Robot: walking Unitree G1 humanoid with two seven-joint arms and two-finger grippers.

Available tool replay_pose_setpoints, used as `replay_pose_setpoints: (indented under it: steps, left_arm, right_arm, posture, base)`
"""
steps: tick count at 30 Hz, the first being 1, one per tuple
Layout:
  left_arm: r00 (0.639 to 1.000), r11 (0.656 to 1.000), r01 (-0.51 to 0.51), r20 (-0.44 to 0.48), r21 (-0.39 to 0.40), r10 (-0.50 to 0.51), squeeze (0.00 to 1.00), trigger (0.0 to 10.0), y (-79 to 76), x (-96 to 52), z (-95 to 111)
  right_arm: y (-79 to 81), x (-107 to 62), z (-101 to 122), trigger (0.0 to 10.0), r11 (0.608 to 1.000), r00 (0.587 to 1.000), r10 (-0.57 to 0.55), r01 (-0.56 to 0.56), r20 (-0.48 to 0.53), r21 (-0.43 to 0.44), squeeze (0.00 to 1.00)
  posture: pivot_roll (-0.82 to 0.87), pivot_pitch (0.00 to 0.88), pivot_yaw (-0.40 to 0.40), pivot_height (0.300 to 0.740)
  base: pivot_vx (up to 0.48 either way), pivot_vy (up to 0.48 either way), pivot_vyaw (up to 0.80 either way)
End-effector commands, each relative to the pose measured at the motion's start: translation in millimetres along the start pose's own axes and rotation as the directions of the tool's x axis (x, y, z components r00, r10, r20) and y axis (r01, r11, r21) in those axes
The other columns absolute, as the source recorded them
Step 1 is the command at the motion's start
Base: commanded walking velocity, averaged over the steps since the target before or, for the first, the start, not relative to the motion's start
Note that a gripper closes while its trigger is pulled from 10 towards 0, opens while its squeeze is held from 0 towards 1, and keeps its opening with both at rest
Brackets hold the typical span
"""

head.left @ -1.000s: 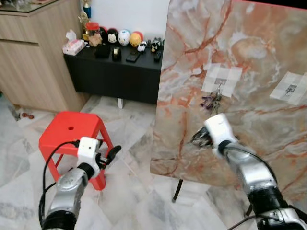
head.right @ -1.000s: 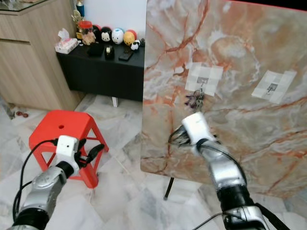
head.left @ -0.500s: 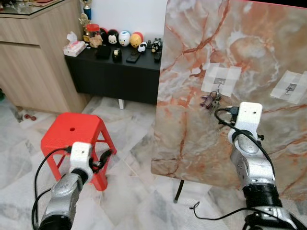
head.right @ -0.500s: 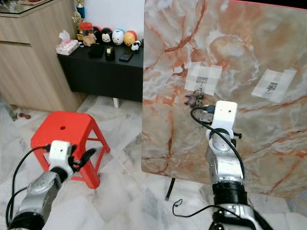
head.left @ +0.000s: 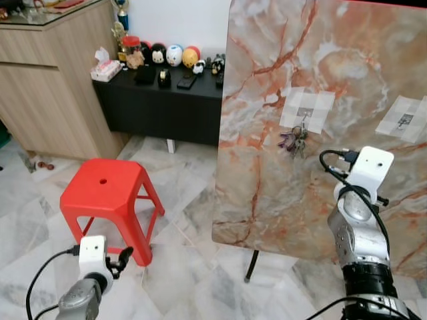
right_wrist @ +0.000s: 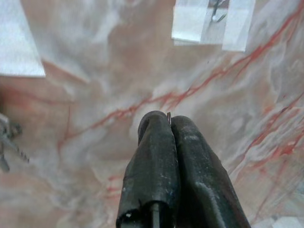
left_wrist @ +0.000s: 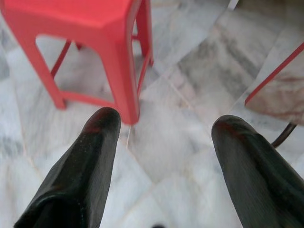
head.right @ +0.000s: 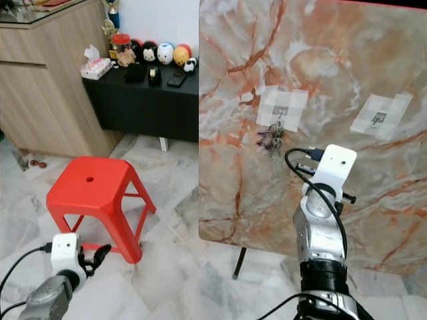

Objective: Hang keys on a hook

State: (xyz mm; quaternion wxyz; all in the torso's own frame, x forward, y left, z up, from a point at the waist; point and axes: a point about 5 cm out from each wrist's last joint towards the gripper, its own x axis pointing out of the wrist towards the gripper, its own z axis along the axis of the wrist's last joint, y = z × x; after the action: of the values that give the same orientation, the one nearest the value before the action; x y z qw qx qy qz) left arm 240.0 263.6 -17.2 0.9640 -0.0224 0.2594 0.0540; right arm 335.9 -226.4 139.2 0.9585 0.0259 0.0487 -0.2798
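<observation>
A bunch of keys hangs free from a small metal hook on a taped white patch of the upright marble panel. A second taped hook, bare, sits farther right. My right arm is raised in front of the panel, its white wrist to the right of the keys and slightly lower. In the right wrist view the right gripper is shut with nothing in it, pointing at the panel, the keys off to one side. My left gripper hangs low and open over the floor.
A red plastic stool stands on the marble floor ahead of my left arm. Behind it are a black sideboard carrying small figurines and a wooden cabinet. The panel's thin stand leg reaches the floor under it.
My right gripper has drawn away to the right of the keys, which now hang straight on the hook. My left arm has dropped lower.
</observation>
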Motion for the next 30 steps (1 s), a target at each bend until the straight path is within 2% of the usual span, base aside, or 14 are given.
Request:
replay_pose_setpoints:
  steps: [1, 4, 8, 12, 15, 21, 23, 25, 30]
  left_arm:
    - [1.000, 1.000, 0.000, -0.026, -0.004, 0.000, 0.00, 10.0, -3.6, -0.8, -7.4]
    - [0.998, 1.000, -0.008, -0.056, -0.025, 0.007, 0.00, 10.0, -7.2, -2.7, -17.0]
    - [0.995, 0.999, -0.028, -0.098, -0.042, 0.024, 0.00, 10.0, -9.5, -6.0, -29.6]
    - [0.991, 0.998, -0.039, -0.127, -0.041, 0.034, 0.00, 10.0, -11.0, -8.6, -37.8]
    - [0.983, 0.999, -0.035, -0.180, -0.018, 0.031, 0.00, 10.0, -16.3, -14.3, -53.0]
    - [0.975, 0.998, -0.051, -0.219, -0.027, 0.043, 0.00, 10.0, -18.7, -22.7, -69.2]
    - [0.972, 0.998, -0.052, -0.231, -0.028, 0.044, 0.00, 10.0, -17.4, -28.4, -77.1]
    - [0.965, 0.998, -0.058, -0.258, -0.023, 0.050, 0.00, 10.0, -8.2, -39.2, -89.0]
    - [0.954, 0.997, -0.081, -0.290, -0.019, 0.072, 0.00, 10.0, 5.5, -47.0, -95.2]
  right_arm:
    - [-1.0, 1.9, 13.0, 10.0, 0.999, 0.999, -0.017, 0.016, 0.043, 0.037, 0.00]
    - [0.0, 2.0, 15.3, 10.0, 0.999, 0.999, -0.019, 0.017, 0.051, 0.042, 0.00]
    - [-7.1, 5.1, 15.0, 10.0, 0.998, 0.998, -0.040, 0.038, 0.049, 0.046, 0.00]
    - [-12.4, 7.0, 16.3, 10.0, 0.997, 0.996, -0.064, 0.062, 0.058, 0.041, 0.00]
    - [-19.6, 8.4, 17.6, 10.0, 0.994, 0.993, -0.099, 0.096, 0.061, 0.042, 0.00]
    - [-23.3, 9.4, 19.3, 10.0, 0.993, 0.991, -0.115, 0.113, 0.071, 0.043, 0.00]
    - [-26.4, 10.5, 20.6, 10.0, 0.990, 0.988, -0.136, 0.133, 0.077, 0.043, 0.00]
    - [-30.6, 12.0, 20.6, 10.0, 0.985, 0.984, -0.166, 0.162, 0.070, 0.057, 0.00]
    - [-29.5, 12.1, 19.1, 10.0, 0.985, 0.986, -0.159, 0.154, 0.059, 0.076, 0.00]
  posture:
    - [-0.02, 0.000, -0.050, 0.740]
    - [-0.02, 0.000, -0.053, 0.740]
    - [-0.02, 0.000, -0.054, 0.740]
    - [-0.02, 0.000, -0.055, 0.740]
    - [-0.02, 0.000, -0.054, 0.740]
    - [-0.02, 0.000, -0.056, 0.740]
    - [-0.02, 0.000, -0.058, 0.740]
    - [-0.02, 0.000, -0.055, 0.740]
    - [-0.02, 0.000, -0.055, 0.740]
  base:
    - [0.000, 0.000, 0.00]
    - [0.000, 0.000, 0.00]
    - [0.000, 0.000, 0.00]
    - [0.000, 0.000, 0.00]
    - [0.000, 0.000, 0.00]
    - [0.000, 0.000, 0.00]
    - [0.000, 0.000, 0.00]
    - [0.000, 0.000, 0.00]
    - [0.145, 0.000, 0.00]
